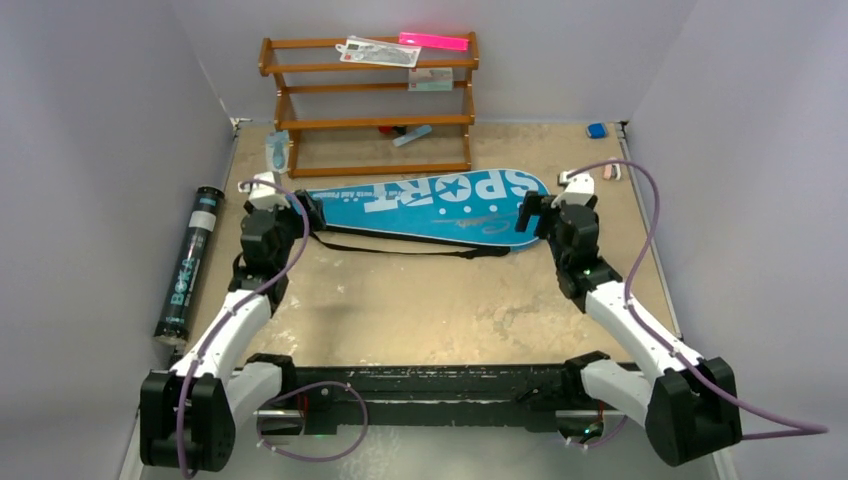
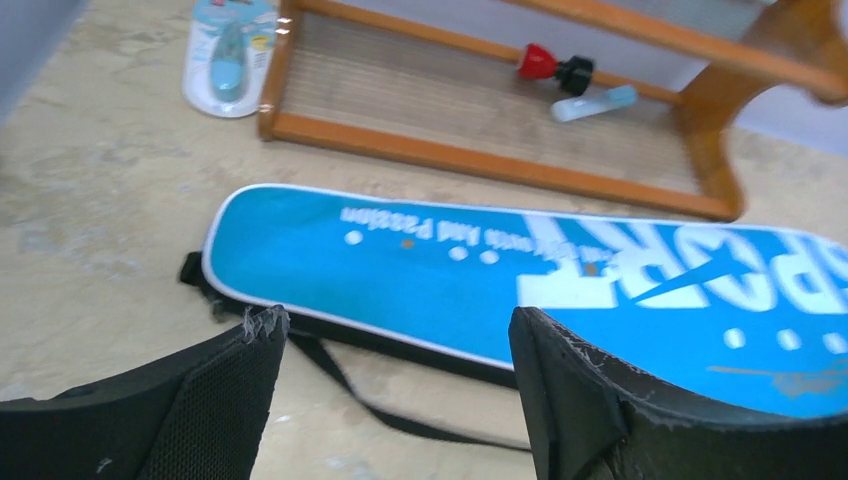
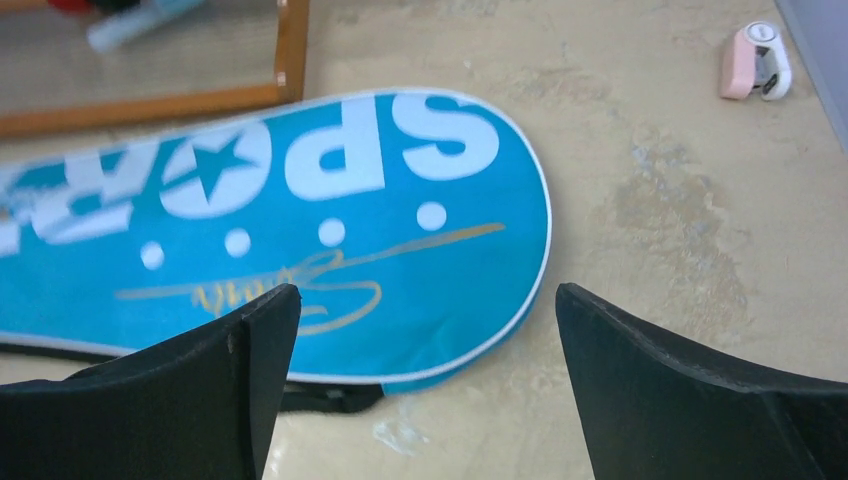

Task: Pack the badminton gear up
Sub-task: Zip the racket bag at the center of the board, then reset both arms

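2 end effectors, both empty: am I reading that right? asks the operator.

You are, says the spotter. Your left end effector (image 2: 395, 325) stands spread wide at the narrow end of the blue bag (image 1: 425, 205). Your right end effector (image 3: 425, 300) gapes just as wide at the broad rounded end. Neither holds anything, and as far as I can tell neither touches the bag.

Where does the bag lie?

It lies flat across the far half of the bench (image 1: 420, 310), running from left to right, lettering up, just in front of the wooden rack (image 1: 370, 105). Its black strap (image 1: 400, 245) trails along the near side. The black tube (image 1: 190, 265) lies along the left edge of the bench, well apart from the bag. What is inside the bag I cannot tell.

How will it handle?

I judge it light and soft. It looks like thin fabric that will sag between 2 grips and slide on the smooth bench. Pinch the white piped rim at each end rather than the flat face, where your fingers would likely skate. Leave the strap alone, because it is loose and would swing. The tube looks stiff, round and slick, so take it across its middle and expect it to roll.
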Controlling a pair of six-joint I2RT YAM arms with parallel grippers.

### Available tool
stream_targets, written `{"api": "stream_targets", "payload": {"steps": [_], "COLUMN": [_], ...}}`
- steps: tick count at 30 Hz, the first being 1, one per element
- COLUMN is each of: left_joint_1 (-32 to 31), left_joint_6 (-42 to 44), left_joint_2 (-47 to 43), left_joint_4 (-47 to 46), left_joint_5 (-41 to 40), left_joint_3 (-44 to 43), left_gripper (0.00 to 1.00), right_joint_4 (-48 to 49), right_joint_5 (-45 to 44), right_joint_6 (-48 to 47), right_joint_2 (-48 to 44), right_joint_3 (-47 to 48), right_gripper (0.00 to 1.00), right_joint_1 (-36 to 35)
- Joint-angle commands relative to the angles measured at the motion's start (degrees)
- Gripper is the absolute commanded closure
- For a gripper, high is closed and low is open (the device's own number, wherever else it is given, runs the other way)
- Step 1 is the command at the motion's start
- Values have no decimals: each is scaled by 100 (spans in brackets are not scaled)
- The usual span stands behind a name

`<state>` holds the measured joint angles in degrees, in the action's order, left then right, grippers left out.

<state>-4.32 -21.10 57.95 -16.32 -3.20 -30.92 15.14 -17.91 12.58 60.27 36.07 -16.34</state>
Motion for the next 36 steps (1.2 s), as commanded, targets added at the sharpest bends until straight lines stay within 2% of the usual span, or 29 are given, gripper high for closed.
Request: {"api": "stream_targets", "payload": {"steps": [1, 4, 8, 12, 14, 16, 18, 21, 23, 24, 26, 28, 29, 31, 32, 33, 35, 36], "left_joint_1": [10, 14, 163, 584, 682, 728, 764, 809, 810, 810, 810, 810, 810, 799, 793, 792, 788, 784], "left_joint_6": [1075, 1239, 1501, 1369, 1458, 1411, 1395, 1355, 1378, 1373, 1373, 1471, 1541, 1607, 1617, 1626, 1627, 1627], "left_joint_2": [-207, 94, 841, 1435, 1785, 2028, 2261, 2675, 2846, 2872, 2919, 3184, 3357, 3278, 3346, 3416, 3298, 3345], "left_joint_4": [-1248, -1994, -2760, -3491, -3764, -3993, -3967, -4177, -4367, -4412, -4560, -5184, -5483, -4868, -5073, -5242, -4928, -5064], "left_joint_5": [-324, -497, -612, -115, -35, 28, 145, 169, 220, 219, 242, 502, 641, 755, 749, 751, 728, 726], "left_joint_3": [721, 1086, 1270, 1361, 1365, 1368, 1241, 1186, 1224, 1239, 1367, 1564, 1570, 1363, 1394, 1431, 1372, 1398], "left_gripper": [20, 17, 15, 15, 15, 15, 15, 16, 17, 17, 17, 17, 17, 17, 17, 17, 15, 14], "right_joint_4": [1294, 2431, 2952, 3495, 3725, 4810, 5438, 5751, 6743, 6832, 5596, 5826, 5605, 5827, 6210, 6212, 5575, 5667], "right_joint_5": [806, 755, 340, 1008, 982, 850, 652, 582, 498, 428, 697, 746, 689, 467, 387, 303, 512, 465], "right_joint_6": [-1047, -1460, -1685, -1423, -1515, -1847, -1893, -1751, -1751, -1778, -1556, -1639, -1586, -1639, -1678, -1651, -1484, -1540], "right_joint_2": [-351, -71, 746, 1308, 1637, 1889, 2119, 2605, 3141, 3168, 2900, 3053, 2963, 2971, 3054, 3044, 3001, 3018], "right_joint_3": [-873, -1491, -1459, -1547, -1602, -1914, -2104, -2099, -2291, -2292, -1957, -1940, -1913, -1980, -2060, -2033, -1868, -1908], "right_gripper": [1, 2, 2, 2, 1, 2, 2, 2, 5, 5, 12, 12, 3, 1, 1, 1, 1, 1], "right_joint_1": [13, 14, 163, 852, 995, 1005, 1010, 1078, 1166, 1168, 1231, 1320, 1325, 1326, 1326, 1326, 1327, 1326]}}
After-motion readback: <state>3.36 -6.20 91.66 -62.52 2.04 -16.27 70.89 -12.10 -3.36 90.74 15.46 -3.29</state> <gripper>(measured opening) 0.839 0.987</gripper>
